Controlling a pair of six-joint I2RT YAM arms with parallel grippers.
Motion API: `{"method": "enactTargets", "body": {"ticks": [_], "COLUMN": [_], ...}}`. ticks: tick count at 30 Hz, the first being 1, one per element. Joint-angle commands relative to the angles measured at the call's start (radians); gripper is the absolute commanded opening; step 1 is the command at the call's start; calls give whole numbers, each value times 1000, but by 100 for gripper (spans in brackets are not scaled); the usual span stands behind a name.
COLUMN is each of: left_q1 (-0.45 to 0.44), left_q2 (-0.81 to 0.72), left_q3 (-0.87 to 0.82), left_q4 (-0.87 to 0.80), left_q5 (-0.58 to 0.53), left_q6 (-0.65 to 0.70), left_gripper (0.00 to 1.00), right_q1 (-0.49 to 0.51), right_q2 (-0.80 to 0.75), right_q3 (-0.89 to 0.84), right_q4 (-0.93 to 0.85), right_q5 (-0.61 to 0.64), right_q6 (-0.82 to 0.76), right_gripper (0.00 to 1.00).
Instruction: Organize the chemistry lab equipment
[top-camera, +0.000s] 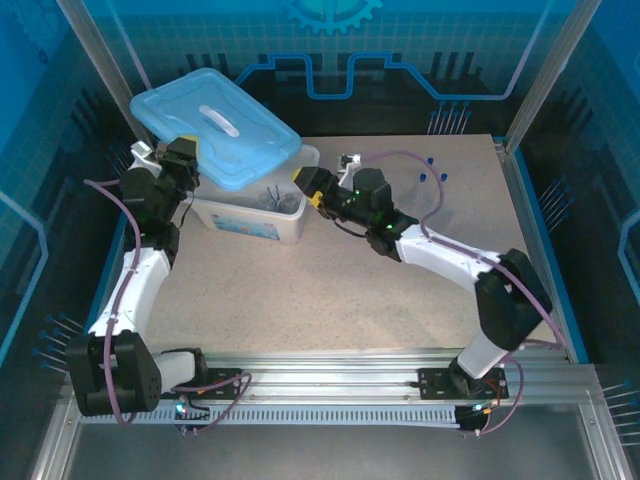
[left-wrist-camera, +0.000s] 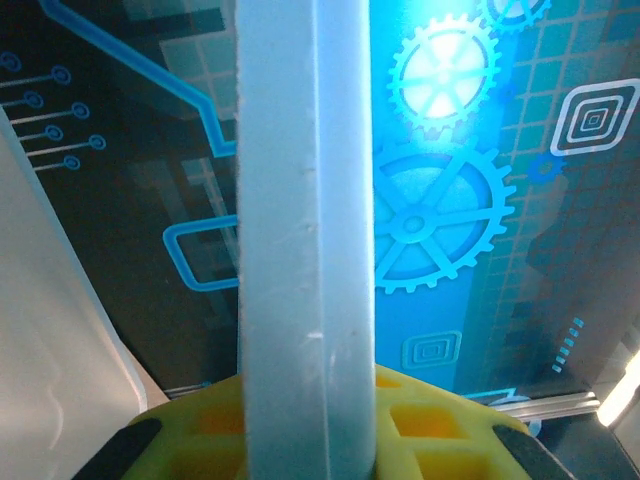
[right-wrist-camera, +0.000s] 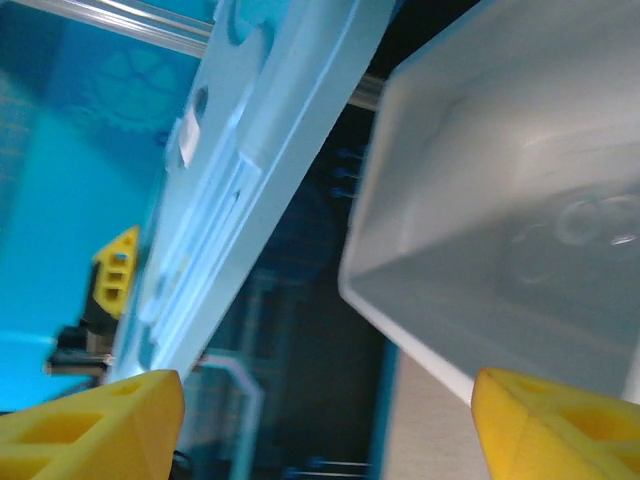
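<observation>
**Glassware (top-camera: 272, 197) binned, blue-capped tubes (top-camera: 440, 177) not yet**

Glassware lies inside the white bin (top-camera: 245, 222), rear left of the table (top-camera: 330, 290). The blue-capped tubes sit well apart at rear right, likely next. Left gripper (top-camera: 172, 152) clamps the light-blue lid (top-camera: 215, 125), tilted above the bin. Right gripper (top-camera: 308, 188) hangs spread and empty beside the bin's right end.

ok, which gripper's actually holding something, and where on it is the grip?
The left gripper is shut on the light-blue lid, pinching its rim. The right gripper is open beside the white bin, holding nothing.
</observation>
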Motion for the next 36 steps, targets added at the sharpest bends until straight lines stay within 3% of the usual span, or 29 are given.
{"method": "enactTargets", "body": {"ticks": [1,17,24,30,36], "left_q1": [-10,-13,-14,-26,-33], "left_q2": [-39,-72,-81,-85,-91], "left_q3": [-7,-42,-53,-74,-86], "left_q4": [39,23,33,48,51], "left_q5": [-49,-90,-106,-124,-127], "left_q6": [58,102,117,124,126], "left_gripper": [0,0,0,0,0], "right_q1": [-8,62,102,115,112], "right_q2": [90,274,296,319,349], "right_q3": [49,229,279,311,377], "right_q4": [273,349,295,241,190], "right_q5": [-58,-13,27,73,95], "right_q6": [227,371,386,449,457], "right_gripper": [76,69,54,33,30]}}
